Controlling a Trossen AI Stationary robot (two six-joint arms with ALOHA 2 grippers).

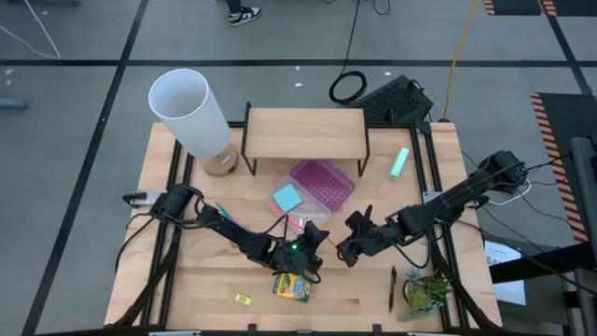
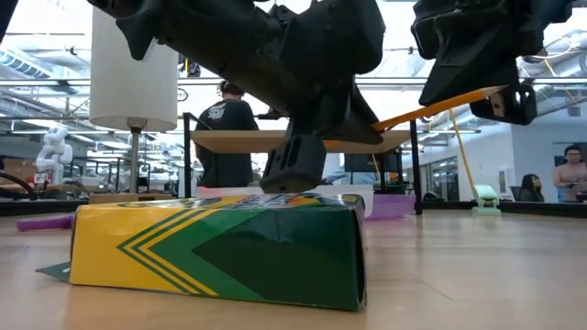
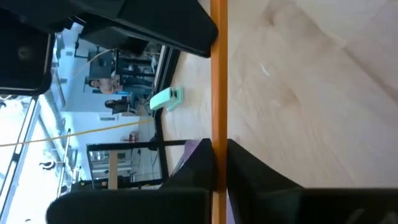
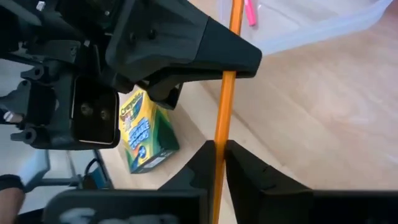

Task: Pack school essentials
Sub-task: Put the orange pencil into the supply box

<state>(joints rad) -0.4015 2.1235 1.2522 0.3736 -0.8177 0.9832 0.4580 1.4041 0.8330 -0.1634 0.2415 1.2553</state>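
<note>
While both arms met over the middle of the worktop [image 1: 373, 289], the orange pencil [image 4: 222, 118] hung between them in the air, well above the wood. The right gripper [image 4: 217, 152] had its jaws pressed together on one end of that pencil. The left gripper [image 1: 312, 245] faced it from the other side; its wrist view showed the orange pencil running between its dark fingers [image 3: 193, 168], jaws pinched on it as well.

Just below the left gripper lay the yellow-green crayon box [image 1: 291, 287] flat on the worktop, close to the front edge. A tiny yellow piece [image 1: 242, 299] sat near it toward the left. A thin black pen [image 1: 392, 287] lay to the right, beside the small potted plant [image 1: 427, 291].

Behind the grippers stood the clear case [image 1: 308, 203] with its purple lid [image 1: 322, 183] swung open; the blue sticky-note pad [image 1: 287, 197] and a pink pen [image 4: 250, 12] rested inside it. Farther back were a wooden riser shelf [image 1: 305, 126], a white lamp [image 1: 191, 112] and a mint-green item [image 1: 399, 162]. A person [image 2: 223, 137] stood in the room beyond.
</note>
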